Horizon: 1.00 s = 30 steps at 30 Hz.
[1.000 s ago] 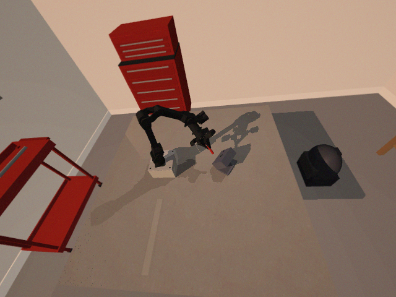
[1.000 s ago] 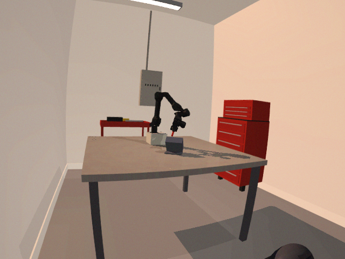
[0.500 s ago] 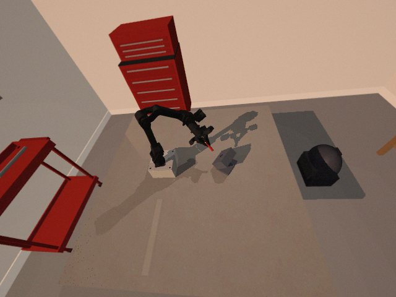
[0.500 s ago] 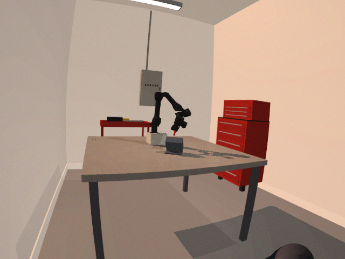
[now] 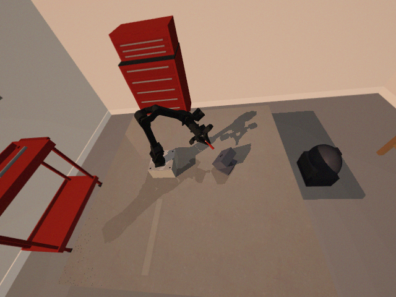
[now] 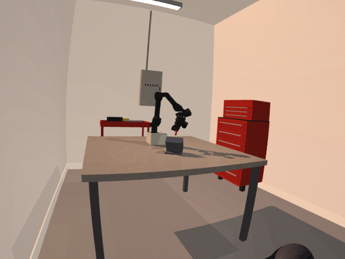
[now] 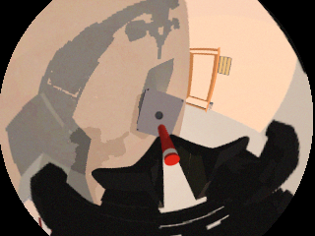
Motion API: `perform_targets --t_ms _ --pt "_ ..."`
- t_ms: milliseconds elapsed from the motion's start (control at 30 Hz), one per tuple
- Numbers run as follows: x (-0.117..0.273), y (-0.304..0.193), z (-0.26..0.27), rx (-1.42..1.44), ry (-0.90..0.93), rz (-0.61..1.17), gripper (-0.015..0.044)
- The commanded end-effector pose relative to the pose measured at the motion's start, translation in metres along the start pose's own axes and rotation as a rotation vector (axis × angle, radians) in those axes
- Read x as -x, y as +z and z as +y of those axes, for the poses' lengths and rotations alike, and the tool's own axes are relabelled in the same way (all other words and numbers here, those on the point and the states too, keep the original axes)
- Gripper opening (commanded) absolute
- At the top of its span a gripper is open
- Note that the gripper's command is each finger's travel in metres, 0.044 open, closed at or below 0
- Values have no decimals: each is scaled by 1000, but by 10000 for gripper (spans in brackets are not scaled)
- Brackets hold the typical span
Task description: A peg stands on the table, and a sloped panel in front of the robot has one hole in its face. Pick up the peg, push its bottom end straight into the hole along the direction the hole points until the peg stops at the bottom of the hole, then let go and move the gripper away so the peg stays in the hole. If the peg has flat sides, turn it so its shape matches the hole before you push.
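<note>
A round red peg [image 5: 210, 145] [image 6: 176, 133] [image 7: 165, 140] is held in my gripper [image 5: 206, 141] [image 6: 176, 129] [image 7: 164, 138], which is shut on it. The peg is tilted, its free end pointing down toward the panel. A grey-blue block with a sloped panel [image 5: 226, 156] [image 6: 174, 144] [image 7: 169, 104] stands on the table. The panel's one round dark hole [image 7: 158, 115] shows near the middle of its face. In the wrist view the peg's far end appears just below the hole. In the top and exterior views the peg is above the block and apart from it.
The arm's pale base [image 5: 162, 172] [image 6: 156, 138] stands beside the block on the table [image 5: 223, 230] [image 6: 125, 161]. Shadows of the arm fall across the table behind and beside the block. A red cabinet [image 5: 153, 77] [image 6: 242, 144] and a red cart [image 5: 68, 198] stand off the table.
</note>
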State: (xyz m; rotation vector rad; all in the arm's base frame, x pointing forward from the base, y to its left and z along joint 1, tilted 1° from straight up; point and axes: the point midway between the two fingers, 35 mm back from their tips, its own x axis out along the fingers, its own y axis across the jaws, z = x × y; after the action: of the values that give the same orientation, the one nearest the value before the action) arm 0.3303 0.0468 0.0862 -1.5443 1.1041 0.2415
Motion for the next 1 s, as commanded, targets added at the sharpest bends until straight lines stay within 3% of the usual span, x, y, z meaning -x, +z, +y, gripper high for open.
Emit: perform_targets --t_ms 0,967 --pt "-6 1 2 17 -2 6 0" --pt "-40 8 1 51 -46 -2 0"
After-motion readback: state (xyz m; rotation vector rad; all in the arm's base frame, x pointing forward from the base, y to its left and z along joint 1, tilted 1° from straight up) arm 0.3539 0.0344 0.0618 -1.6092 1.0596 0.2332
